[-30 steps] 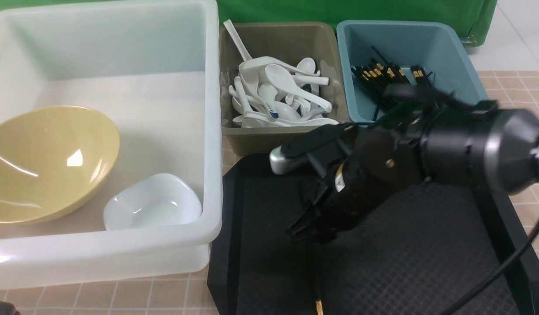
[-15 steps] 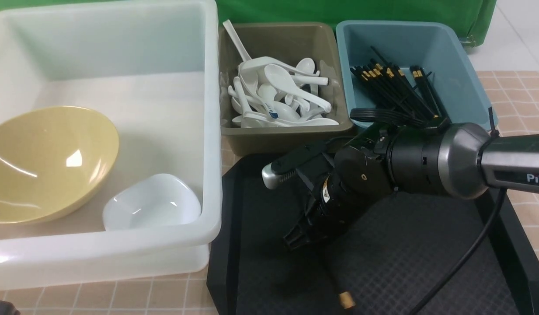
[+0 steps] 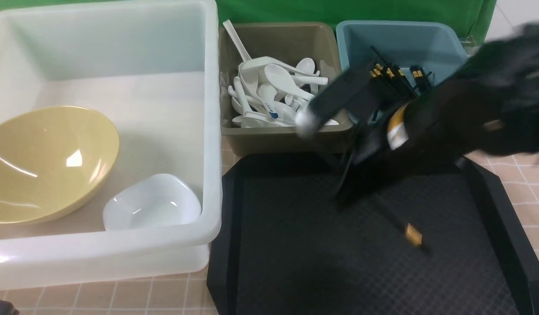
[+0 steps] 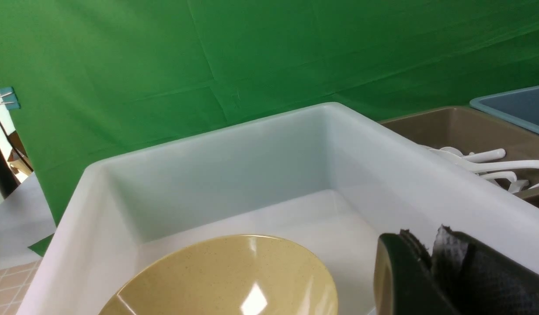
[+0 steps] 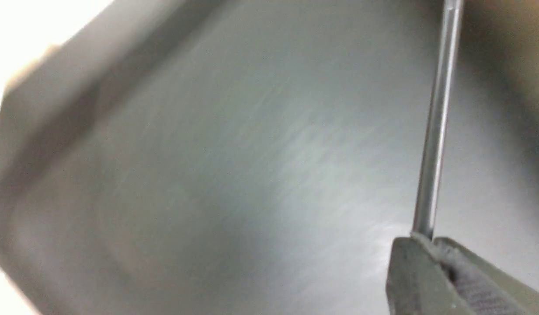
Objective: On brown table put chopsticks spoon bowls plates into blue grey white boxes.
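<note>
My right gripper (image 3: 354, 192), blurred by motion, is shut on a black chopstick (image 3: 412, 234) with a gold band and holds it above the black tray. In the right wrist view the stick (image 5: 433, 131) runs out from between the closed jaws (image 5: 424, 240). The teal-blue bin (image 3: 405, 39) holds several chopsticks (image 3: 394, 72). The olive-grey bin (image 3: 286, 135) holds white spoons (image 3: 278, 94). The white tub (image 3: 120, 249) holds the yellow bowl (image 3: 46, 162) and the small white bowl (image 3: 153, 201). My left gripper (image 4: 420, 238) is shut and empty, over the tub next to the yellow bowl (image 4: 225, 280).
The black textured tray (image 3: 295, 253) lies on the brown tiled table (image 3: 531, 87) in front of the two small bins, right of the tub. A green cloth (image 3: 339, 8) hangs behind the bins.
My right arm has risen and swung back and to the right, toward the blue bin, carrying the chopstick; the stick's gold end has moved from the tray's front edge up and to the right.
</note>
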`<state>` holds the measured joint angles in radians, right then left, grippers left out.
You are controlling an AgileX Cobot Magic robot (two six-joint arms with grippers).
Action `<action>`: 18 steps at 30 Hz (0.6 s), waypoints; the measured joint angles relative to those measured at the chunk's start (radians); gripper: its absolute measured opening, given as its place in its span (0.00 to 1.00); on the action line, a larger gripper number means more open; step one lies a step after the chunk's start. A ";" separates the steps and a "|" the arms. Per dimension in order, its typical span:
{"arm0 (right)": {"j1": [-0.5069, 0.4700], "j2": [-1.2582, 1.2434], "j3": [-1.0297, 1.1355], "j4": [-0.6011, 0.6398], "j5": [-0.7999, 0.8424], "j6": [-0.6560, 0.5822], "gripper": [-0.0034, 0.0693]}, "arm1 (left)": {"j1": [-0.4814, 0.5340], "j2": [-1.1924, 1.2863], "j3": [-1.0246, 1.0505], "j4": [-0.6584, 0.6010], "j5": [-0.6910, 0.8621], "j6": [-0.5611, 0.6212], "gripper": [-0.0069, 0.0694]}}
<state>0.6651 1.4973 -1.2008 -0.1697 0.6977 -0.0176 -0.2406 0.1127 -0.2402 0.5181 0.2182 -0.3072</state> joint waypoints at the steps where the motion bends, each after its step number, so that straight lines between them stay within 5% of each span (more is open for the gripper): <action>1: -0.035 -0.038 0.000 -0.049 -0.075 0.031 0.12 | 0.000 0.000 0.000 0.000 0.000 0.000 0.17; 4: -0.155 -0.077 0.000 -0.143 -0.343 0.097 0.12 | 0.000 0.000 0.000 0.000 0.000 -0.001 0.17; 12: -0.424 0.173 -0.001 -0.165 -1.029 0.145 0.13 | 0.000 0.000 0.000 0.000 -0.008 -0.018 0.17; 18: -0.508 0.316 0.007 -0.164 -0.977 0.438 0.30 | 0.000 0.000 0.000 -0.002 -0.001 -0.022 0.17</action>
<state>0.1570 1.8137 -1.1938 -0.3340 -0.2795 0.4205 -0.2406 0.1127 -0.2402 0.5162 0.2168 -0.3296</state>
